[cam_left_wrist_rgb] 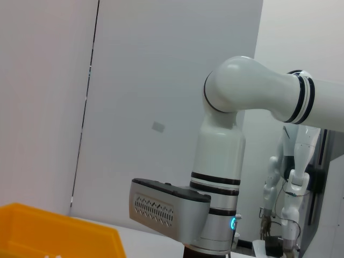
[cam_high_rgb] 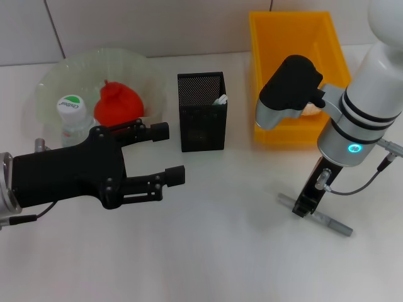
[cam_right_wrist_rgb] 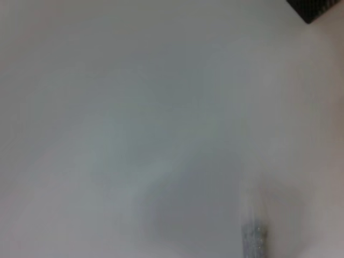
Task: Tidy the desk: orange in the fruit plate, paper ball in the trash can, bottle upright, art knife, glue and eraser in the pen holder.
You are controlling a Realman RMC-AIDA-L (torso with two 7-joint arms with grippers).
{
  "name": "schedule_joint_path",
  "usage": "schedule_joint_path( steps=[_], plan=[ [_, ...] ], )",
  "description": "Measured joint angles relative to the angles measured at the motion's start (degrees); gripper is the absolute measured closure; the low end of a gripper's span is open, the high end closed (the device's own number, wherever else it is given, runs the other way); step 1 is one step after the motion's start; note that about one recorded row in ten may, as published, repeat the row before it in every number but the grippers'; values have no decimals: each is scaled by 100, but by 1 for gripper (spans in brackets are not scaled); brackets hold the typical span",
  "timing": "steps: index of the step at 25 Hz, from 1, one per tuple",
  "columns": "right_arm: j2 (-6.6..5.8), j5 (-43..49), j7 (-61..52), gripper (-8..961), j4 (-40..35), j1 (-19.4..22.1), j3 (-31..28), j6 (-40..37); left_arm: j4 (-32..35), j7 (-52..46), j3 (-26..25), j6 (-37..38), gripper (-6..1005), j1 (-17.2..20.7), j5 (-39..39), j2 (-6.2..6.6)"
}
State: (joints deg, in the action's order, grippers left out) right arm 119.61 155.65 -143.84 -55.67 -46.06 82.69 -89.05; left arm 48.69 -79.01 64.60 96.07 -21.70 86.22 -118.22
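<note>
Head view: the right gripper stands at lower right, pressed down onto the grey art knife lying flat on the table; whether its fingers have closed on the knife I cannot tell. A thin tool flat on a hard top may skid or pivot out as the fingers close, and it could snag on the rim of the mesh pen holder at frame centre. The left gripper, released with 2 fingers spread, hovers at centre left near the upright bottle and fruit plate.

Left wrist view: the right arm, the yellow trash can, lower left, and another robot in the background at right.

Right wrist view: bare table, the knife's tip at bottom right.
</note>
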Motion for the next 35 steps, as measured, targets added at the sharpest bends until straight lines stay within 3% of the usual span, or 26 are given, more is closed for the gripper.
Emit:
schedule_joint_path(
  steps=[11,23,35],
  plan=[
    [1,-70,-5,812,-149,61,45,-11,0,0,0,9,197,17,0,0],
    [-30,-49,-136,813,-1155,330,-13,-235,0,0,0,-4,197,15,0,0],
    [-44,-23,-116,817,-3047,908,-776,-437,17,-21,0,-2,197,-7,0,0]
  ],
)
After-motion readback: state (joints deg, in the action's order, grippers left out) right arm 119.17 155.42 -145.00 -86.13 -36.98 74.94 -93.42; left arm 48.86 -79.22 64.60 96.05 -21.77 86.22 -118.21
